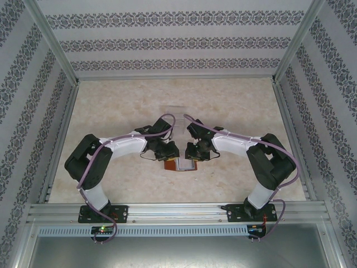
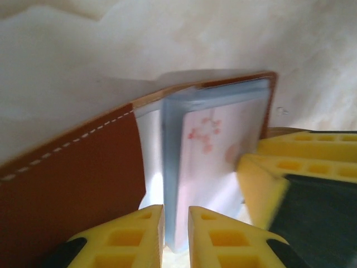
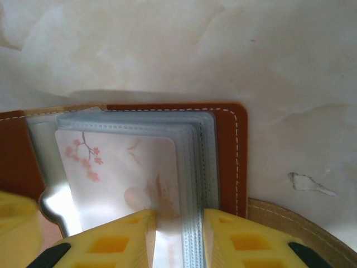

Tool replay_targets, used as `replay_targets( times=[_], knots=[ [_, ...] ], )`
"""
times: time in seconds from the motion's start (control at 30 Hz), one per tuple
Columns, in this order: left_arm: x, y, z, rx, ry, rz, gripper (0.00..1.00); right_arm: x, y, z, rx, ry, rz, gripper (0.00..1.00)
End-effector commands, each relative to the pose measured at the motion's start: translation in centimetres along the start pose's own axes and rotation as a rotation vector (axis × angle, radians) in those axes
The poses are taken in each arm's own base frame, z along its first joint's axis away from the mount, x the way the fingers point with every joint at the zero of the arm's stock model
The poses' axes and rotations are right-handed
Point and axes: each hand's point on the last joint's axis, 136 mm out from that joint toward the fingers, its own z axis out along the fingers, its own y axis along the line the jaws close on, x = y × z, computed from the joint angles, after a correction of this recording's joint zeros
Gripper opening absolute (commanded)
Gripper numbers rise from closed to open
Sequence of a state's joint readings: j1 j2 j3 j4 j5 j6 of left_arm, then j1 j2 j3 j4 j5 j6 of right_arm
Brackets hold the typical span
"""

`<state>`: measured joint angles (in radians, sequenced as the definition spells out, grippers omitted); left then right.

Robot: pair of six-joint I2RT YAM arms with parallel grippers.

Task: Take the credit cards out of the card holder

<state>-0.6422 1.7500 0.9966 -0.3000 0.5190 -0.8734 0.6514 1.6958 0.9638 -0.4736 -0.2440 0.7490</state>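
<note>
Left fingers closing at card holder sleeve, right fingers opening over sleeved credit card, branch print from right wrist

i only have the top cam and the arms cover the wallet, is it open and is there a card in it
observer: yes, the card holder lies open, and a pale card printed with a pink blossom branch sits in one of its clear sleeves
operator: what has the right gripper got
observer: the right gripper has the stack of sleeves between its fingers, with the card's corner there too
operator: and the left
observer: the left gripper is still closing at the left edge of the sleeve pages; i cannot tell whether the card's edge will be in that pinch
</note>
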Motion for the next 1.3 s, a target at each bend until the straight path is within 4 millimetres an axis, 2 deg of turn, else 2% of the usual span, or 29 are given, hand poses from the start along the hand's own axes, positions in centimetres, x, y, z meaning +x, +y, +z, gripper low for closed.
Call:
replay_targets(
  times=[0.0, 0.27, 0.57, 0.9, 1.27],
  knots=[
    [0.0, -0.3, 1.1, 0.048, -0.002, -0.012, 0.18, 0.5, -1.4, -0.7, 0.041, 0.0, 0.003, 0.3],
    [0.3, 1.1, 2.3, 0.033, 0.007, -0.028, 0.13, 0.2, -1.3, -1.5, 0.012, -0.028, 0.01, 0.32],
    [0.1, 1.6, 2.1, 0.017, -0.005, -0.024, 0.1, -0.2, -1.4, -1.8, -0.006, -0.049, 0.019, 0.28],
    [-0.4, 0.3, 0.9, 0.064, -0.041, -0.005, 0.11, 0.2, -1.9, -0.2, 0.002, 0.0, 0.026, 0.22],
    [-0.8, -1.1, 0.3, 0.146, -0.066, -0.014, 0.11, 0.5, -2.3, 0.2, 0.012, 0.009, 0.027, 0.17]
  ],
)
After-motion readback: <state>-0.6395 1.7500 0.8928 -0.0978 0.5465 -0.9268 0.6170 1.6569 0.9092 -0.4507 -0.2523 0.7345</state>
